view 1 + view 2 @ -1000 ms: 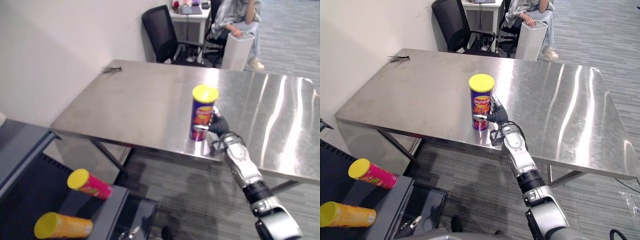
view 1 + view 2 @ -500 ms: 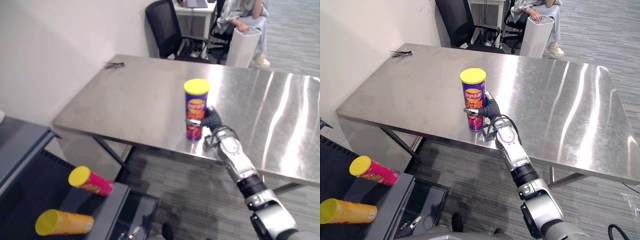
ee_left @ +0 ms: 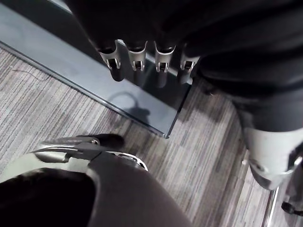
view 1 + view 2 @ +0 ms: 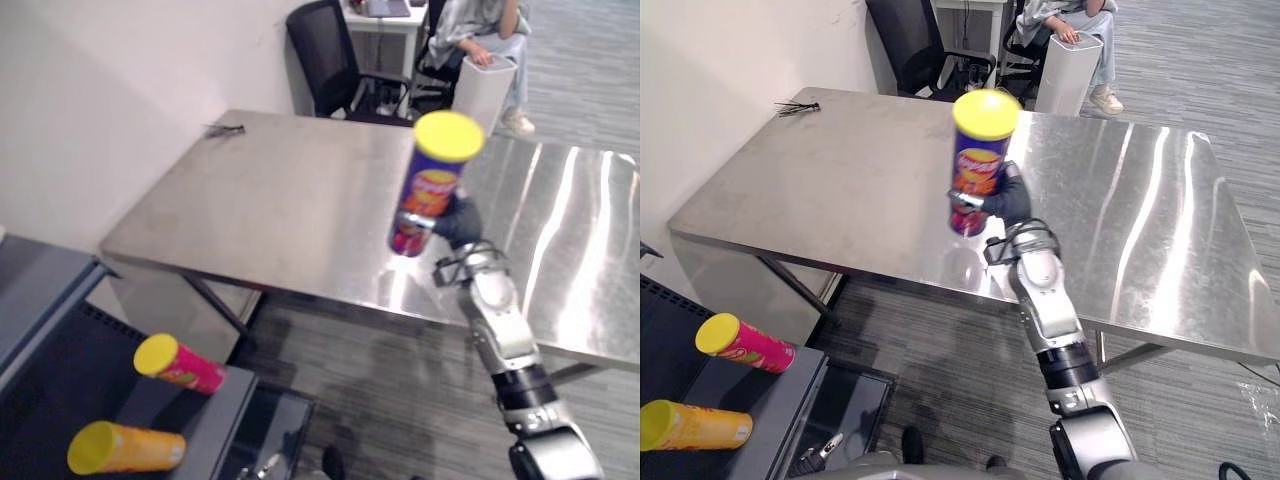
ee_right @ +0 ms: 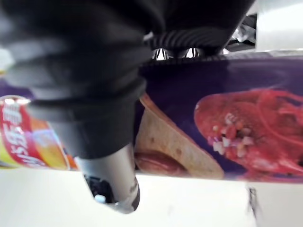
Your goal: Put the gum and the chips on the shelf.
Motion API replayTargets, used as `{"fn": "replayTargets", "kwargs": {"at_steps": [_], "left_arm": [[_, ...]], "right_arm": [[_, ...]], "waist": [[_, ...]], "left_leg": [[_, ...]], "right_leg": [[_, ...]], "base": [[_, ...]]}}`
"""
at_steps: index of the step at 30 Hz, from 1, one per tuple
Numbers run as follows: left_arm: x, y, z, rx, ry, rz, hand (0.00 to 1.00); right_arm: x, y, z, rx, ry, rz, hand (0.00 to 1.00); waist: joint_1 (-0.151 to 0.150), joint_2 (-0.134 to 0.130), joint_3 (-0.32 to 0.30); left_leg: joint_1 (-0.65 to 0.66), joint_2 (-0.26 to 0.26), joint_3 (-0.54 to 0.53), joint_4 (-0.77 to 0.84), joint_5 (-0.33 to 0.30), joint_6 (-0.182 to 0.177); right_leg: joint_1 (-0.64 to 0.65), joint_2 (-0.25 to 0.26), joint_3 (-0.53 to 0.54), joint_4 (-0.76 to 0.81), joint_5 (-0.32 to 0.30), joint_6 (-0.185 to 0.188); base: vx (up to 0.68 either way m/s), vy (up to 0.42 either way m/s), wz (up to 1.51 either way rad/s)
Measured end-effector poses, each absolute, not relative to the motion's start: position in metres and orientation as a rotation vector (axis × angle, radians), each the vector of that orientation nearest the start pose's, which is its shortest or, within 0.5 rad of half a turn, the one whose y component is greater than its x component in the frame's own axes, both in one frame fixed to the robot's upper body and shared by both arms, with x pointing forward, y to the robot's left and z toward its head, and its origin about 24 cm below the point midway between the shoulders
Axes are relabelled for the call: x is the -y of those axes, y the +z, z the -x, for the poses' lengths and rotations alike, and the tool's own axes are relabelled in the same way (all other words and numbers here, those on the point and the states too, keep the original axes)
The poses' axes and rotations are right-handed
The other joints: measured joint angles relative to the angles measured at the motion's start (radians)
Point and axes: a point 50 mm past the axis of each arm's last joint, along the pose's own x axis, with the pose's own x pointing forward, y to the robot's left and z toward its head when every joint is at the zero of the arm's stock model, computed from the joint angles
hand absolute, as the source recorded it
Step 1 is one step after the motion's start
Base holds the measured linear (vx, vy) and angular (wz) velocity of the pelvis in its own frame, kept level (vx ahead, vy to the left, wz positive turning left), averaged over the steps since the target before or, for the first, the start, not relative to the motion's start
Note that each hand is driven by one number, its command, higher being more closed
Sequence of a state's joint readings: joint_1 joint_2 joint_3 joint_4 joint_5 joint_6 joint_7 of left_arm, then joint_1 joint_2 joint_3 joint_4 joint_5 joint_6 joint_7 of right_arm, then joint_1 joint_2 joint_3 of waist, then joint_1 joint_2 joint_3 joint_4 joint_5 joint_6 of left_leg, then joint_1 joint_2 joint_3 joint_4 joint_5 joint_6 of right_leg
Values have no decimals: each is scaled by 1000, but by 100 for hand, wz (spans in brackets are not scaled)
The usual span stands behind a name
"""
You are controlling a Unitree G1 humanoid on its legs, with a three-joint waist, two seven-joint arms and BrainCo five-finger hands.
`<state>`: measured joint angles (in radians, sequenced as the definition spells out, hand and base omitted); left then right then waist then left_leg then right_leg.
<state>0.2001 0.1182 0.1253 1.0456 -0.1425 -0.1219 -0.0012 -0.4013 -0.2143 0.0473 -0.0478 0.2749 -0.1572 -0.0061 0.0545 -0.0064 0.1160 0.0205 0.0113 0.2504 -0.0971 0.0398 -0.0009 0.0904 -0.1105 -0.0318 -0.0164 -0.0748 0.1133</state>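
– The fingers (image 4: 965, 200) of our right hand (image 4: 1012, 203) are curled round the chips can (image 4: 980, 160), near its bottom end. In the right wrist view we see the purple wall of the can pressed close against our thumb.

– Where do we hold it?

– In the upper half of the frame in both eye views, clear of the tabletop (image 4: 840, 190), close to its near edge. The can is tilted, its yellow lid (image 4: 986, 113) toward the top of the frame and leaning a little to the right.

– And our left hand (image 3: 147, 52)?

– Its fingers (image 3: 137, 59) hang straight and loose, grasping nothing, above the grey lower shelf board.

– What do we see of the shelf (image 4: 60, 390)?

– It sits in the lower left corner of the eye views, well apart from the chips can. A pink can (image 4: 180, 366) stands upright there, and an orange can (image 4: 125, 450) stands upright just below it in the frame, both with yellow lids.

– Anything else around us?

– A small dark scrap (image 4: 225, 128) at the tabletop's far left corner. Beyond the tabletop, at the top of the frame, a black chair (image 4: 325, 50), a white bin (image 4: 480, 90) and a seated person (image 4: 480, 30) with a hand on the bin.
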Motion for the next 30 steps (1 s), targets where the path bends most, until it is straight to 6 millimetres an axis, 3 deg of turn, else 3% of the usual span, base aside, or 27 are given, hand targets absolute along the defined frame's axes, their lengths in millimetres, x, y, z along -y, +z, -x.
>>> {"fn": "replayTargets", "kwargs": {"at_steps": [5, 9, 18, 23, 26, 29, 30], "left_arm": [[-219, -162, -49, -1100, 333, 77, 0], [-220, -163, -42, -1112, 354, 86, 0], [-225, -162, -34, -1123, 389, 104, 0], [-229, -161, -33, -1103, 426, 123, 0], [-235, -157, -45, -1046, 477, 166, 0], [-234, -155, -54, -1002, 493, 210, 0], [-231, -154, -59, -982, 496, 234, 0]], "right_arm": [[182, 191, -277, 692, 47, -51, 100], [219, 181, -253, 688, -94, -3, 100], [264, 162, -216, 627, -293, 61, 100], [268, 151, -209, 590, -340, 35, 100], [263, 148, -208, 596, -347, -1, 100], [248, 153, -215, 623, -293, -35, 100], [238, 156, -221, 639, -257, -60, 100]], "waist": [[-26, -2, -5], [-31, -6, -37], [-56, -27, -70], [-59, -46, -77], [-62, -67, -43], [-58, -51, -8], [-52, -33, 11]], "left_leg": [[0, 1, -1, -4, 6, -1], [-2, 5, 0, -6, 11, -3], [-4, 5, -34, -6, 24, -7], [-22, 3, -59, 1, 35, -11], [-97, 6, -103, 121, 11, -12], [-176, 20, -170, 223, -14, -27], [-211, 26, -213, 243, -9, -36]], "right_leg": [[-1, 1, 1, 0, 0, 0], [-2, 4, 0, -5, -2, -3], [-2, 6, -35, 23, -17, -12], [-66, 1, -56, 148, -76, -19], [-107, -9, -99, 242, -114, -26], [-121, 2, -160, 275, -129, -45], [-131, 10, -204, 292, -140, -64]], "base": [[-51, -19, -3], [-56, -21, -1], [-23, -7, 10], [-15, -9, 19], [-79, -38, 42], [-181, -58, 64], [-207, -74, 74]]}}
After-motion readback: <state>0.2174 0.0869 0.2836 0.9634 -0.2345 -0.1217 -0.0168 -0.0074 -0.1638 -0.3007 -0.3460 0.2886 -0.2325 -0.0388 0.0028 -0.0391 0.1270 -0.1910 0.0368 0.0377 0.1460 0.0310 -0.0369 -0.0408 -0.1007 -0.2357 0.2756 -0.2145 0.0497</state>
